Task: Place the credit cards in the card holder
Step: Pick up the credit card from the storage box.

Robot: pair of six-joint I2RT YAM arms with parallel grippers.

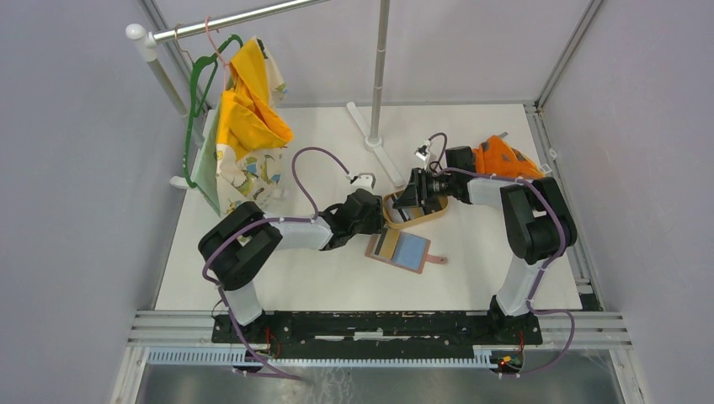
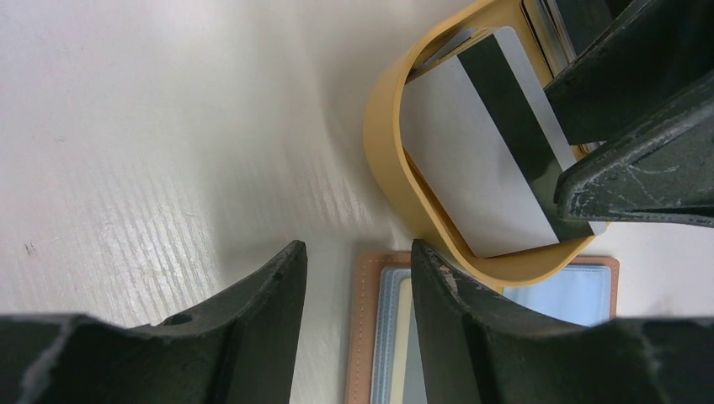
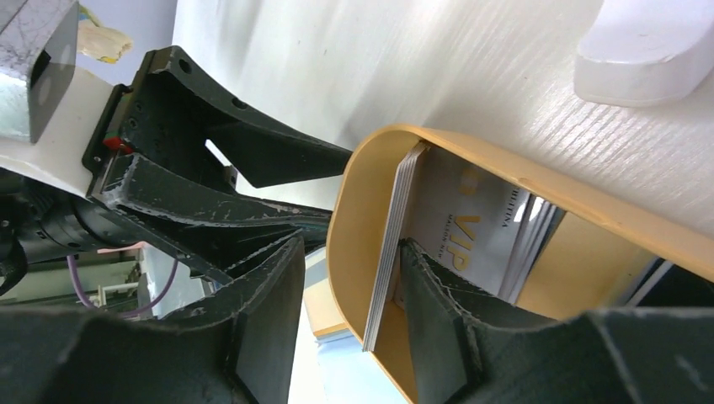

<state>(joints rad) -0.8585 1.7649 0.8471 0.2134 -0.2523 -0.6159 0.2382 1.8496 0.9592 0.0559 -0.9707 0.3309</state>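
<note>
The card holder lies open in the middle of the table, blue-grey inside, with a yellowish card in its left half. Behind it the oval wooden tray holds the credit cards, a stack on edge against its wall, and a white card with a black stripe. My right gripper straddles the tray wall, one finger inside against the stack, the other outside with a gap; it is open. My left gripper hangs open over the holder's left edge, with nothing held.
A rack at the back left carries a yellow cloth on a green hanger. An orange patterned cloth lies behind the right arm. A white pole foot stands just behind the tray.
</note>
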